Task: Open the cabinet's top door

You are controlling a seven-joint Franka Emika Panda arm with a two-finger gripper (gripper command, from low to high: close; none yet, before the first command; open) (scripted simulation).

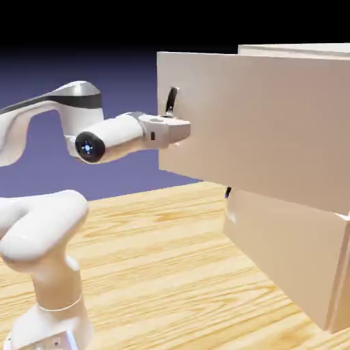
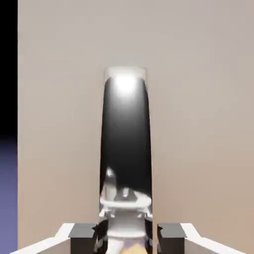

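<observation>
Because the gripper had its two fingertips closed on the dark curved handle, I judged that the coming move turned on how that handle ran. In the hand view its long axis went up the picture, away from the fingertips, with one fingertip on either side of its near end. The exterior view gave me the same piece standing close to upright, near the free edge of the top door, with the arm reaching in beside it.

The door stood swung out from the cabinet, above the lower panel and over the tabletop, its free edge toward the exterior view's left. I took the opening to be well along, perhaps near its end. Any further pull, I reckoned, had to follow the door's arc rather than a straight line; a straight tug might have twisted the fingertips off the handle's smooth, rounded surface.
</observation>
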